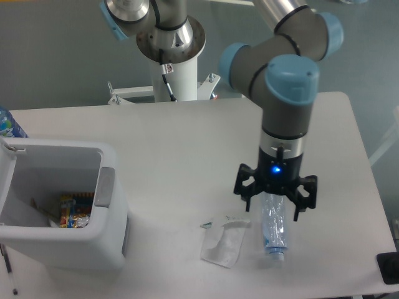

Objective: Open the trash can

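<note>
Arm: reaches in from the top of the view, wrist pointing down at a tilt over the right half of the table point(187, 134), with the gripper point(275, 208) spread wide, grasping nothing, its fingers straddling the upper end of a crushed clear bottle point(273, 232) whose top it hides. Trash can point(62, 205): at the table's left edge, well apart from the gripper, standing open with colourful wrappers visible inside; its left side is cut off by the frame, and its lid cannot be made out. Crumpled white wrapper point(223, 244): just left of the bottle.
</note>
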Controlling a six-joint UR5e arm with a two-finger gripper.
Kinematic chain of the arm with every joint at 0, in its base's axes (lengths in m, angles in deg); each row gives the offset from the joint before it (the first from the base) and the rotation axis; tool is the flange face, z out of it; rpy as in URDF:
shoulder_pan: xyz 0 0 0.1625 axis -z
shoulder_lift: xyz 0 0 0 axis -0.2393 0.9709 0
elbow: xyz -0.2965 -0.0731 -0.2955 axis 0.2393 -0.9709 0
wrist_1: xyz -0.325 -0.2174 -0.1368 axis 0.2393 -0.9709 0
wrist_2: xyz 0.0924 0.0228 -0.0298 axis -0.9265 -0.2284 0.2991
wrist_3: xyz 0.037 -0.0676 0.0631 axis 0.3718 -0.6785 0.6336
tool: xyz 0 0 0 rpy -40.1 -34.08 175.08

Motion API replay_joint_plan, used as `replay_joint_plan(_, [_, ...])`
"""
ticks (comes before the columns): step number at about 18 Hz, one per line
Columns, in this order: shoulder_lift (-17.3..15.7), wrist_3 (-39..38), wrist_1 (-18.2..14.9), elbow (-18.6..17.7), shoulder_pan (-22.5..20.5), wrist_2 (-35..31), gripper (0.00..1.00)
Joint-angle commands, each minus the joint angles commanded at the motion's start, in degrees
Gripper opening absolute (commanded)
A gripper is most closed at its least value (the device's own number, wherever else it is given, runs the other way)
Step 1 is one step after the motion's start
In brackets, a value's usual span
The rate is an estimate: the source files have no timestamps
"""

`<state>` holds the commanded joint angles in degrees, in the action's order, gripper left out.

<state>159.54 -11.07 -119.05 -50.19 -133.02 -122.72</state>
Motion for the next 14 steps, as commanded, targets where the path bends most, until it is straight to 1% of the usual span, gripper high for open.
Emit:
replay_joint_plan(3, [0.4, 5.6, -1.0, -0.2, 0.5, -5.7, 1.0])
replay_joint_plan(6, [0.4, 7.5, -1.6, -0.3, 0.7, -6.2, 1.0])
replay_joint_plan(9, [0.3, 10.2, -1.7, -1.4, 0.7, -8.8, 1.0])
replay_joint_plan(14, [0.3, 10.2, -1.6, -1.8, 0.9, -9.1, 1.0])
